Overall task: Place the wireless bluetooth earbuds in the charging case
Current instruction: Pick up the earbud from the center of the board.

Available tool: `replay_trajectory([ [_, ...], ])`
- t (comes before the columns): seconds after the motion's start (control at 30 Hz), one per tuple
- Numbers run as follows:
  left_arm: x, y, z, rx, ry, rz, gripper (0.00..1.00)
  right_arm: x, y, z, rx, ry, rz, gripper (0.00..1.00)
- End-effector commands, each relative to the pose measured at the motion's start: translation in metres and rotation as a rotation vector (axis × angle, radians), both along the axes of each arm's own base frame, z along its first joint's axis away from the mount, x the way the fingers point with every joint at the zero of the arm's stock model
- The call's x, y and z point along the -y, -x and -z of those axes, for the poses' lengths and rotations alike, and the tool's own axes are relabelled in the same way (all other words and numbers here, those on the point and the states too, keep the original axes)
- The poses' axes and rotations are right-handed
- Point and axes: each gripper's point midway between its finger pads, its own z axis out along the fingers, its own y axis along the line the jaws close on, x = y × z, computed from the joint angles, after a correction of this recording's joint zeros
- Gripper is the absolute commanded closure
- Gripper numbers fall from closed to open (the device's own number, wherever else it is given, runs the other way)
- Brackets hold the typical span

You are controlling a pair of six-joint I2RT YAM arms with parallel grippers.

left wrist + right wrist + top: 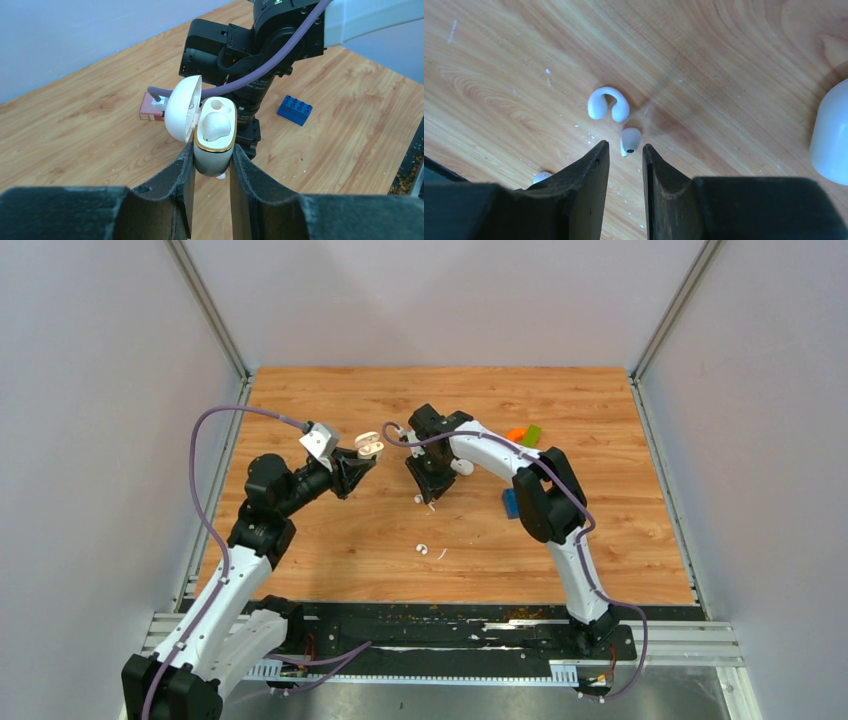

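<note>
My left gripper (357, 462) (212, 150) is shut on the base of the charging case (369, 446) (214, 150) and holds it in the air. The case has a gold rim and its lid (181, 112) is swung open to the left. Both sockets look empty. My right gripper (430, 495) (624, 146) is open, empty and pointing down at the table. A curved C-shaped white earbud (608, 102) lies just beyond its fingertips, next to a small white bud piece (630, 140) with a dark hole.
A blue brick (510, 503) (295, 109) lies by the right arm. Orange and green blocks (524, 434) lie at the back right. A small red-brown box (149, 110) lies behind the case. A smooth white rounded object (831, 132) sits at the right edge. Another white bit (541, 176) lies left of my right fingers.
</note>
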Motion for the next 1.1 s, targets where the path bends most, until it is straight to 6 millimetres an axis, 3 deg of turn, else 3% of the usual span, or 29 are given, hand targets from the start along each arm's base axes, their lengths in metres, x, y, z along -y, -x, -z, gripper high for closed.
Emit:
replay_trajectory([
  [0.0, -0.002, -0.001, -0.024, 0.080, 0.019, -0.006, 1.00, -0.005, -0.012, 0.003, 0.033, 0.021, 0.041, 0.69],
  [0.23, -0.002, -0.002, -0.023, 0.080, 0.019, -0.010, 1.00, -0.006, -0.016, 0.012, 0.043, 0.040, 0.043, 0.72],
  [0.4, -0.002, -0.003, -0.020, 0.080, 0.027, -0.012, 1.00, -0.002, -0.005, 0.018, 0.044, 0.096, 0.035, 0.74],
  [0.57, -0.002, -0.004, -0.019, 0.081, 0.027, -0.013, 1.00, 0.002, 0.005, 0.016, 0.049, 0.132, 0.042, 0.74],
  [1.07, 0.000, -0.007, -0.018, 0.076, 0.037, -0.007, 1.00, 0.013, 0.007, 0.019, 0.050, 0.181, 0.073, 0.73],
])
